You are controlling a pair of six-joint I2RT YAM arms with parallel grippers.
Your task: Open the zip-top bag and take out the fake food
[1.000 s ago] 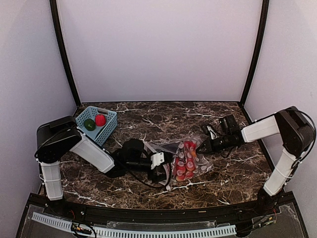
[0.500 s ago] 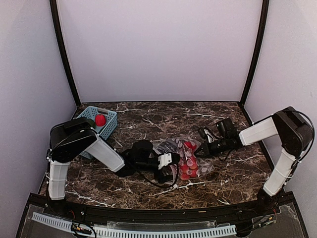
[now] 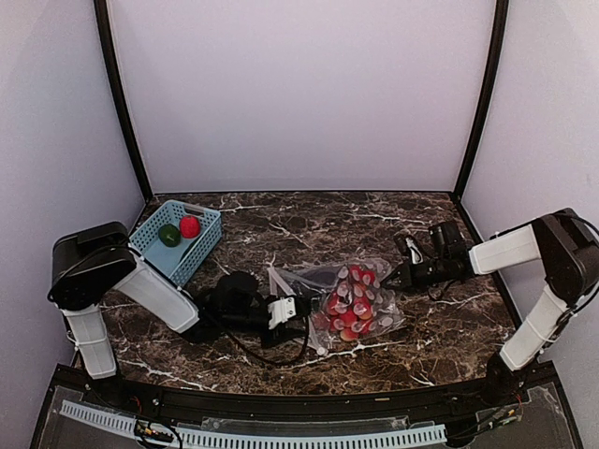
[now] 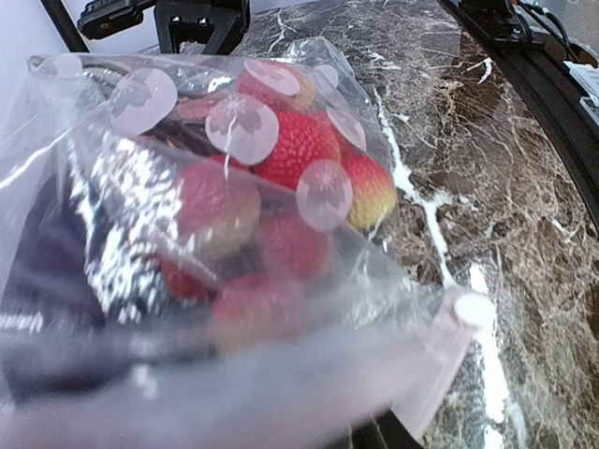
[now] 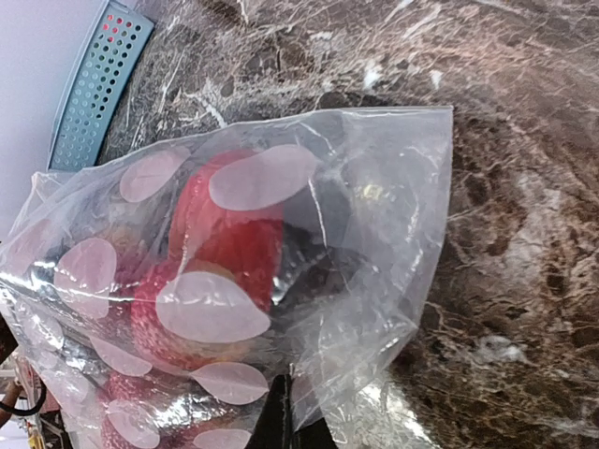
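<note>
Top view: the zip-top bag (image 3: 351,297) sits at frame centre, stretched between the left gripper (image 3: 292,311), jaws still closing on its left edge, and the right gripper (image 3: 401,275), jaws closed on its right corner. Left wrist view: the zip strip (image 4: 459,313) crosses the lower right, apparently sealed, with the fake food (image 4: 299,150) inside. Right wrist view: the plastic funnels to a pinch at bottom centre. The step in hand appears to be opening; the next move calls for parting the zip.

The bag (image 4: 215,243) was thin clear plastic, glossy and crinkled, printed with matt pale dots (each bearing a faint blossom pattern), with a smooth milky zip strip (image 4: 435,360) along one edge. Inside, the toy fruit (image 4: 299,150) was red plastic with a pebbled skin, one piece shading to yellow. The worktop (image 3: 281,220) looked like polished dark marble, white-veined. The basket (image 3: 194,254) was matt blue plastic lattice.
</note>
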